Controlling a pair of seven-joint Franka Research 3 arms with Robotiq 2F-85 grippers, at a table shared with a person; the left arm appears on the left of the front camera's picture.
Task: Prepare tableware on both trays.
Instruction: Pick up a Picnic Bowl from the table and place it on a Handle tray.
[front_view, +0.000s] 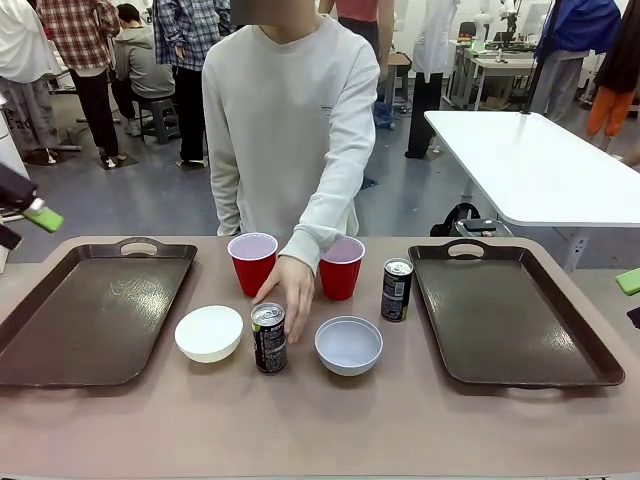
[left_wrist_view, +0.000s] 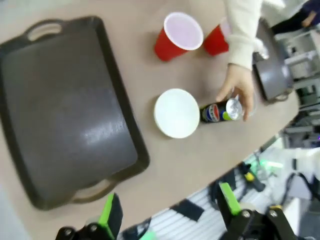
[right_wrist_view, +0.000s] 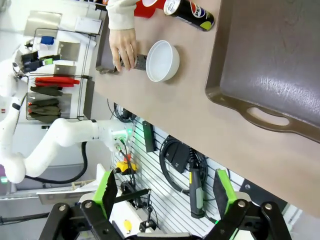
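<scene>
Two dark brown trays lie at the table's ends, the left tray (front_view: 90, 310) (left_wrist_view: 60, 100) and the right tray (front_view: 510, 315) (right_wrist_view: 280, 60), both bare. Between them stand two red cups (front_view: 252, 262) (front_view: 341, 266), a white bowl (front_view: 209, 332) (left_wrist_view: 176, 113), a grey-blue bowl (front_view: 348, 344) (right_wrist_view: 162, 61) and two dark cans. The person's hand (front_view: 293, 290) rests on the near can (front_view: 268, 338) (left_wrist_view: 220, 112); the other can (front_view: 396, 289) (right_wrist_view: 190, 11) stands beside the right tray. My left gripper (front_view: 25, 228) (left_wrist_view: 169, 207) hangs open beyond the left tray. My right gripper (front_view: 630, 298) (right_wrist_view: 165, 192) hangs open off the right tray's outer side. Both are empty.
The person stands at the far side, one arm reaching over the table between the cups. A white table (front_view: 540, 165) and several other people are behind. Bare tabletop runs along the near edge (front_view: 320, 430).
</scene>
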